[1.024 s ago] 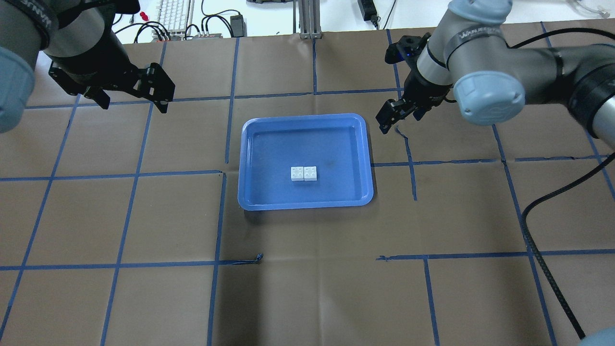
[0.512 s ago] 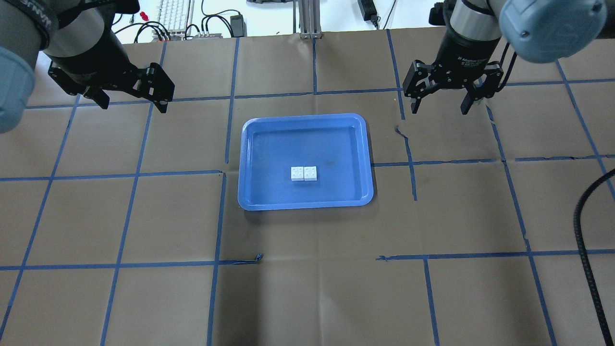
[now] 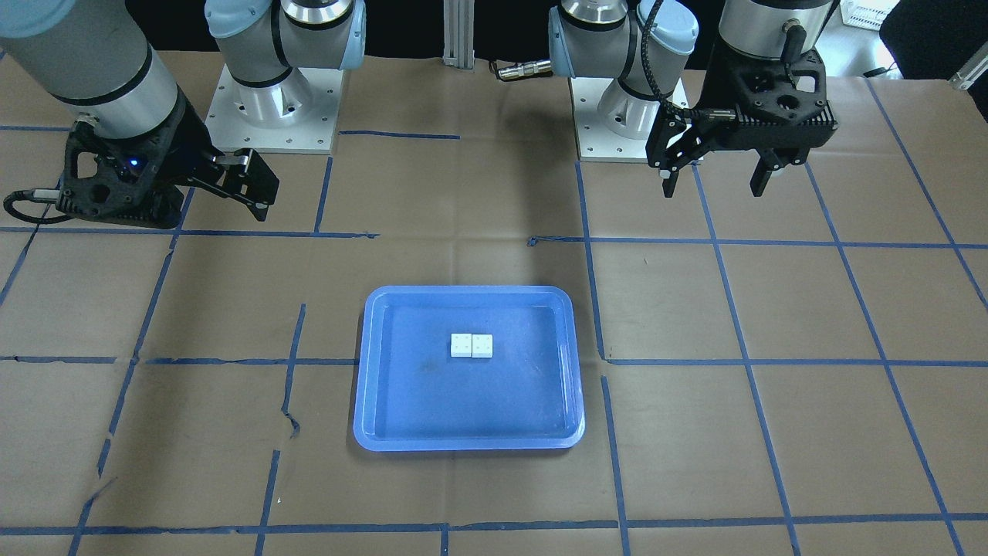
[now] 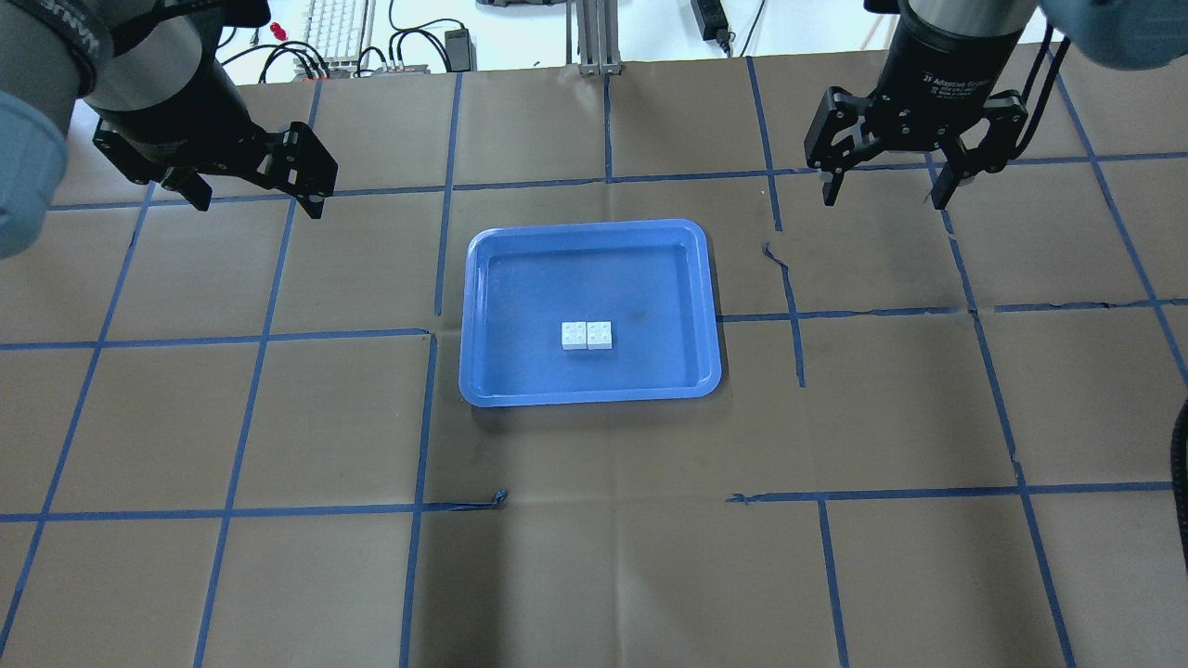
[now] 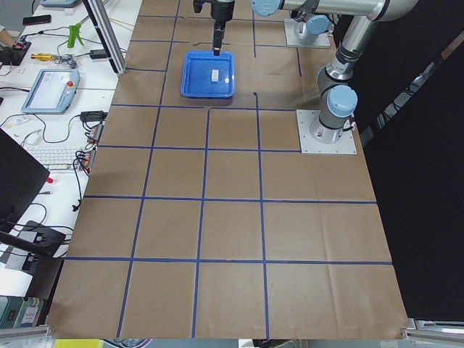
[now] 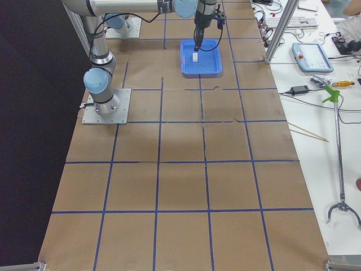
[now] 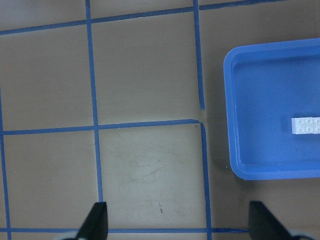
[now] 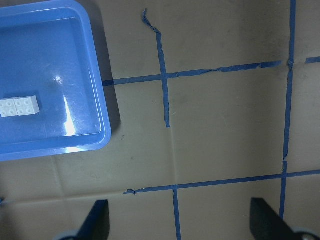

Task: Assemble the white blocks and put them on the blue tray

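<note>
White blocks [image 4: 587, 335] are lying side by side, touching, just 6 o'clock of centre in the blue tray [image 4: 589, 397], so placement is judged done. Left hand [image 4: 257, 197] at 10 o'clock and right hand [image 4: 884, 198] at 2 o'clock are hovering wide and empty over the desk [image 4: 603, 557], probably parked clear of the tray.

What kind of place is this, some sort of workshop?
Probably a robotics lab or test bench: two robot arms bolted to a paper-covered table gridded with blue tape, beside a bench with keyboard and control tablet.
</note>
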Motion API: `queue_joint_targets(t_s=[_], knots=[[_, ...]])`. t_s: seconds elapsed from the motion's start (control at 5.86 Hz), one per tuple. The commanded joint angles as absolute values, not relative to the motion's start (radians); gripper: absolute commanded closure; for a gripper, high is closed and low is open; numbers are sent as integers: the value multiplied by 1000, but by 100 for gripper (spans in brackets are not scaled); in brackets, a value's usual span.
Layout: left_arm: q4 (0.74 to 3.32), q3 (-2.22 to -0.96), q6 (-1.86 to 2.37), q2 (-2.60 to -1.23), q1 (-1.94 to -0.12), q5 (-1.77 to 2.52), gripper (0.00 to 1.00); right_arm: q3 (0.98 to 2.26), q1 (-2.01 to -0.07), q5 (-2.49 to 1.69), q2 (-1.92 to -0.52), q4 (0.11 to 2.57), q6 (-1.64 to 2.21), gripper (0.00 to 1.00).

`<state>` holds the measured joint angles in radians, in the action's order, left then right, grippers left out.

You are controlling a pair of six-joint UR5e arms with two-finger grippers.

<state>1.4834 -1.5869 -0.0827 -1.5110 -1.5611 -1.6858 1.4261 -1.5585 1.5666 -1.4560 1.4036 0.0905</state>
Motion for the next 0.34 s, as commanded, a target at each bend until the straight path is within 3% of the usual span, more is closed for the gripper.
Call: queue_joint_targets(t_s=[0.0,0.17], knots=[[1483,-1586,-81,-1511,-1560,-1686,1,1430,-1559,1566,-1456,1402,91,0],[1485,-1586,-83,-1511,-1562,-1686,1,1431,-1559,1565,-1456,1401,91,0]])
